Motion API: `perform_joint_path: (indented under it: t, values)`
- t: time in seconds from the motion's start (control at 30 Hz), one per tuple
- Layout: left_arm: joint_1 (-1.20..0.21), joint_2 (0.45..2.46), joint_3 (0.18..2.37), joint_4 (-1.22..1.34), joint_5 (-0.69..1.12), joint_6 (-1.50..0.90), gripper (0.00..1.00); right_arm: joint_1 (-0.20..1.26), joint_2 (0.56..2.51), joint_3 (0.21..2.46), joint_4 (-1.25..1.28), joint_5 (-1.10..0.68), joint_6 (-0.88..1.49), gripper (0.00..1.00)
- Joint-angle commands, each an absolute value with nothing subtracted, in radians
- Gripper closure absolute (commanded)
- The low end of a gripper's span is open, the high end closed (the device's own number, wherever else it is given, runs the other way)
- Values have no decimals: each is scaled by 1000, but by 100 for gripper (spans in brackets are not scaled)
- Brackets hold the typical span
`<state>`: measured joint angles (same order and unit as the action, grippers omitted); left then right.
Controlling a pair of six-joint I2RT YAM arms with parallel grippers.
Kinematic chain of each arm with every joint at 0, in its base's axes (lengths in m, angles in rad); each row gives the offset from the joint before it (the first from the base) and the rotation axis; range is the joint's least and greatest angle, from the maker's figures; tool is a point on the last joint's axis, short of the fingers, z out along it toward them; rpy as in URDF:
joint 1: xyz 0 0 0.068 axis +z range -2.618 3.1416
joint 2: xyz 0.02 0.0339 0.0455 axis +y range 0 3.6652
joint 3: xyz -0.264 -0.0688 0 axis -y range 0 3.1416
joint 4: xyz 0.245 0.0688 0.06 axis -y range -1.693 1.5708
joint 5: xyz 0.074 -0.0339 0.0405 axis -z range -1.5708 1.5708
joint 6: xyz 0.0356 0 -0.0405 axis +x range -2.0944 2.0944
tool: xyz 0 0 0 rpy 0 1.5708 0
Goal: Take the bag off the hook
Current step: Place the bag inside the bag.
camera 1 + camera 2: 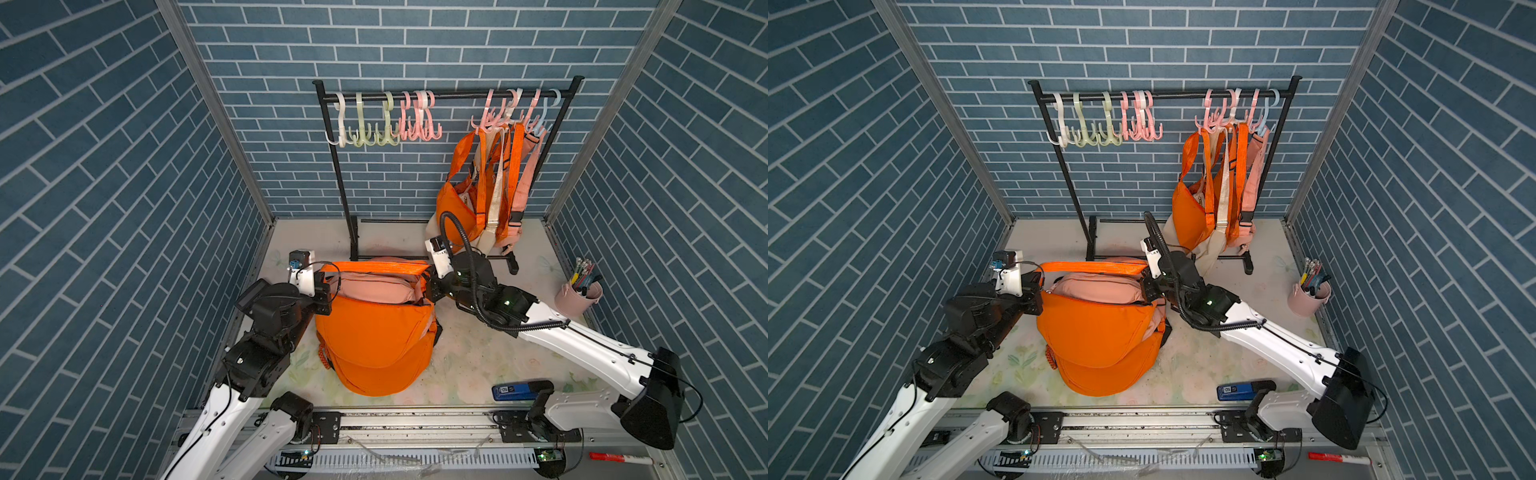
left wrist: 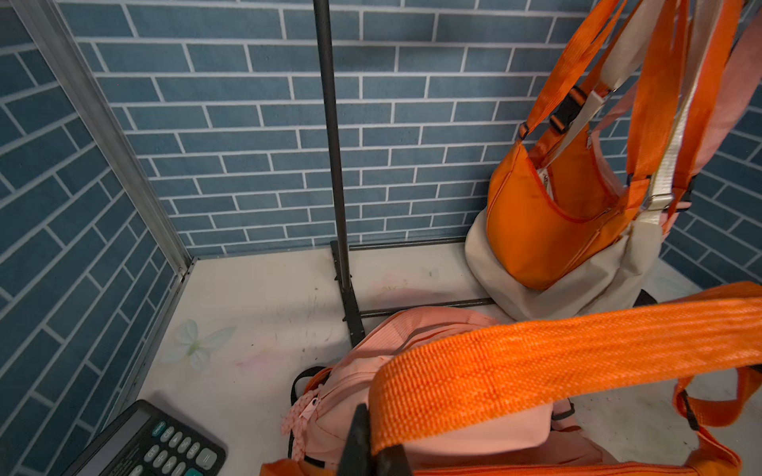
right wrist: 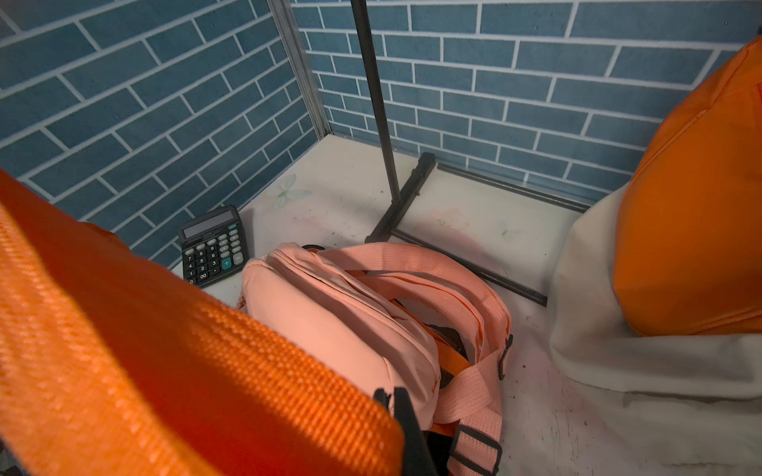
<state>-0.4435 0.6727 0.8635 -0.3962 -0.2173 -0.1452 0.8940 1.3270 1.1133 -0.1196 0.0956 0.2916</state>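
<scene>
While both grippers are shut tight on the orange strap [image 1: 374,267], the orange bag [image 1: 374,332] hangs from it low over the desk [image 1: 478,353], off the hooks [image 1: 494,120] and in front of the rack [image 1: 449,96]; the left gripper [image 1: 327,291] pinches one end of the strap; the right gripper [image 1: 430,286] pinches the other end; a pink bag [image 1: 374,289] lies just behind; more bags [image 1: 478,199] hang on the hooks; a calculator [image 3: 212,247] lies by the wall.

Robot lab booth: brick-print wall panels [image 1: 415,50], bare aluminium frame posts [image 1: 212,108].
</scene>
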Motion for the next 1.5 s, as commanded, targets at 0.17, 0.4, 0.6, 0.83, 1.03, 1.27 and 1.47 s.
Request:
perform_joint_path:
  t: [0.17,0.4,0.6,0.83,1.03,1.27,1.47]
  values:
    - [-435,715,737,-260,-323,-232,100,844,1427,1064,19,-46,359,100]
    - [-436,816,674,-119,-382,-331,100,796,1539,1098,49,-81,342,100]
    - [-434,933,662,-23,-397,-340,100,780,1615,1138,51,-81,305,100]
    - [-434,1047,686,25,-397,-349,95,744,1690,1163,80,-166,322,100]
    - [-435,1092,678,50,-422,-353,83,729,1726,1161,109,-194,334,91]
    - [-435,1153,737,28,-419,-345,68,718,1753,1168,123,-216,334,62]
    - [-435,1155,783,-4,-411,-342,44,716,1732,1161,123,-213,326,47]
